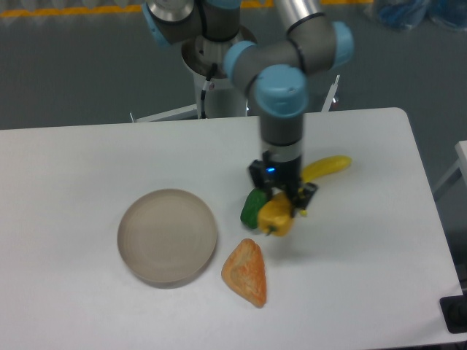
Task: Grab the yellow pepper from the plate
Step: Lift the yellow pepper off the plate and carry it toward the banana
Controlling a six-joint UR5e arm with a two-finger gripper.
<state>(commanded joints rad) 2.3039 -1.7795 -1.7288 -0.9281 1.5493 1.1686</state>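
Table [87, 160]: white top with rounded corners, filling most of the frame; grey floor behind it along the upper edge.

Plate [167, 237]: round, flat, beige-grey, low rim; left of centre, lower half of the frame. Nothing lies on it.

Triangular orange-tan food piece [246, 272]: flat on the table just right of the plate's lower edge, bottom centre; not touching the plate.

Green pepper [252, 208]: small, centre of the frame, partly covered on its right by the gripper and its load.

Gripper [282, 203]: black, two-finger, pointing down, a small blue light on its body; clenched on the yellow pepper, one finger at each side.

Yellow pepper [276, 218]: blocky, yellow-orange, held in the gripper at the centre of the frame, well right of the plate and just beside the green pepper; contact between the two peppers cannot be told. Its shadow falls on the table below and right.

Banana [327, 168]: long, curved, yellow; right of centre, its lower part mostly hidden behind the gripper, the tip showing below.

Arm [281, 95]: grey tube with light-blue joint caps, descending from the upper centre.

No readable brand, label or writing on any item.
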